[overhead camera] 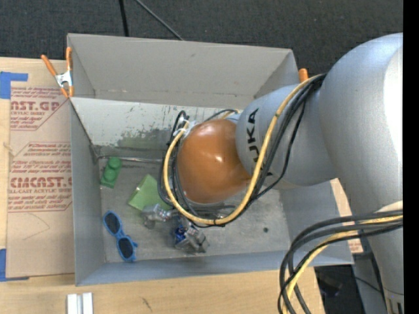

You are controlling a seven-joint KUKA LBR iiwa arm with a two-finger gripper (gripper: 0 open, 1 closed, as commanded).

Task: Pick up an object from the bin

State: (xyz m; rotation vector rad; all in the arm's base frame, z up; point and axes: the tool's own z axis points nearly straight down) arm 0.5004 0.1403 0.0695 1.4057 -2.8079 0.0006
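Over the middle of the bin hangs the big silver arm, reaching in from the right and covering a good chunk of the floor on that side. Its orange cover sits low inside, looped with yellow and black cables. The claw is tucked somewhere underneath it, so there's no telling whether it's released or clenched.

Progress-wise, this looks like the down-in-the-bin part of the pick and not much further. Nothing can be seen lifted or carried, so the job reads as not done yet. Getting hold of something and bringing it up out of the bin is what's left.

What's lying loose, big to small:
- A pale green wedge lies just beside the cover's left edge.
- A pair of blue sunglasses sits toward the near left corner, apart from the arm.
- A small green bottle-ish thing is by the left wall, well apart.

All three are plainly on the floor, untouched.

The hard bit is a little blue-and-silver clump poking out at the cover's near edge, with a greyish scrap beside it. It could be loose junk or it could be part of the robot, and it can't be made out. If anything is being gone for, it's likely right there, but which thing is anyone's guess. Whatever lies right of the cover is hidden.
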